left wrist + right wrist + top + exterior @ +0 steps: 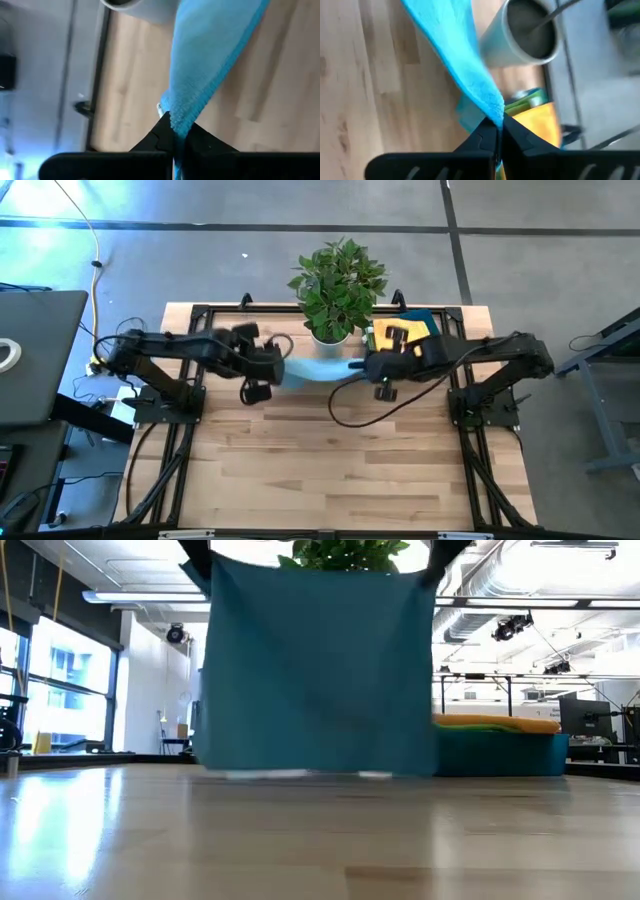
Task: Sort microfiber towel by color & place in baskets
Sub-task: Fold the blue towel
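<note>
A blue microfiber towel (315, 670) hangs spread out as a flat sheet between my two grippers, in front of the potted plant (340, 280). My left gripper (176, 137) is shut on one upper corner and my right gripper (497, 132) on the other. From above, the towel (315, 370) shows as a narrow blue band between the grippers. Its lower edge (300, 772) hangs close to the tabletop; whether it touches does not show. The dark teal basket (500, 752) stands at the back right with a yellow towel (495, 723) on top. My left gripper pinches the towel's upper corner (179, 120) between its two fingertips, slanting down from the table's left. The cloth runs away from the fingers as a hemmed edge, stretched toward the other gripper. My right gripper pinches the opposite upper corner (495, 111) between its two fingertips, slanting down from the table's right. The towel hangs below both holds, its top edge sagging slightly.
The plant in its white pot (330, 335) stands at the table's far middle, just behind the towel. The basket (425, 320) sits to the pot's right, next to my right arm. The near half of the wooden table (340, 460) is bare wood.
</note>
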You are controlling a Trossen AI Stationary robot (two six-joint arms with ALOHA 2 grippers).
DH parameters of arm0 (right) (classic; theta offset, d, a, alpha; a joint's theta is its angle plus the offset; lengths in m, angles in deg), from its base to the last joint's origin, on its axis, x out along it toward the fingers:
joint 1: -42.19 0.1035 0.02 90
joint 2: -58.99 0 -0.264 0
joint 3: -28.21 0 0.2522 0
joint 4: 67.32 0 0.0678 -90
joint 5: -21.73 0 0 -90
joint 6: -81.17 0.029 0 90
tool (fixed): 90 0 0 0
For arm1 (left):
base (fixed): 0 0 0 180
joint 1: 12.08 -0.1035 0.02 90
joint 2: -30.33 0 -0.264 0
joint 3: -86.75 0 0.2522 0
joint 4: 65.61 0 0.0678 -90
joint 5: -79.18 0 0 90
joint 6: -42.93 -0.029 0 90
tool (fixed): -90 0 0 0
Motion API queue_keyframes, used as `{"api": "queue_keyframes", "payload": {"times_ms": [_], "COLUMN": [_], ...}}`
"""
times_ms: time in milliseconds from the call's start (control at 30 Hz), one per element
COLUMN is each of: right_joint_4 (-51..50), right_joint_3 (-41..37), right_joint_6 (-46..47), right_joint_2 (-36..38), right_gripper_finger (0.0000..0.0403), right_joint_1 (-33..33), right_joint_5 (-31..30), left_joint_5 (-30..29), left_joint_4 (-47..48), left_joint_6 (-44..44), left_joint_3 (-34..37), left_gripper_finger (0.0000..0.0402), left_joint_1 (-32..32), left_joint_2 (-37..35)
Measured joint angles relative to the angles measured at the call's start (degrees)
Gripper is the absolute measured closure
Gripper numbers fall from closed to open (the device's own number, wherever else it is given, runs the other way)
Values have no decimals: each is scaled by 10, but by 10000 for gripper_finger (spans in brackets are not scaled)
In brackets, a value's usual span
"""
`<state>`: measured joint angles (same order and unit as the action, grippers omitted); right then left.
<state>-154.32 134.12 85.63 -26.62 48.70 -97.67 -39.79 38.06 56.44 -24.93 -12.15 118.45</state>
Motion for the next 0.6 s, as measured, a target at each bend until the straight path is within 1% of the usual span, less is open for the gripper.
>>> {"api": "queue_keyframes", "payload": {"times_ms": [100, 167, 300, 433, 600], "right_joint_4": [49, 79, 185, 280, 332], "right_joint_3": [-83, -140, -233, -289, -323], "right_joint_6": [47, 74, 112, 148, 195], "right_joint_2": [0, 0, 0, 0, 0], "right_gripper_finger": [403, 403, 403, 403, 403], "right_joint_1": [13, 29, 65, 99, 126], "right_joint_5": [24, 65, 136, 195, 268], "left_joint_5": [30, 51, 101, 156, 217], "left_joint_4": [1, 1, -15, -111, -263], "left_joint_6": [54, 95, 181, 251, 320], "left_joint_3": [49, 97, 200, 284, 353], "left_gripper_finger": [401, 401, 401, 401, 401], "left_joint_1": [26, 48, 91, 138, 193], "left_joint_2": [4, 7, 10, 15, 14]}}
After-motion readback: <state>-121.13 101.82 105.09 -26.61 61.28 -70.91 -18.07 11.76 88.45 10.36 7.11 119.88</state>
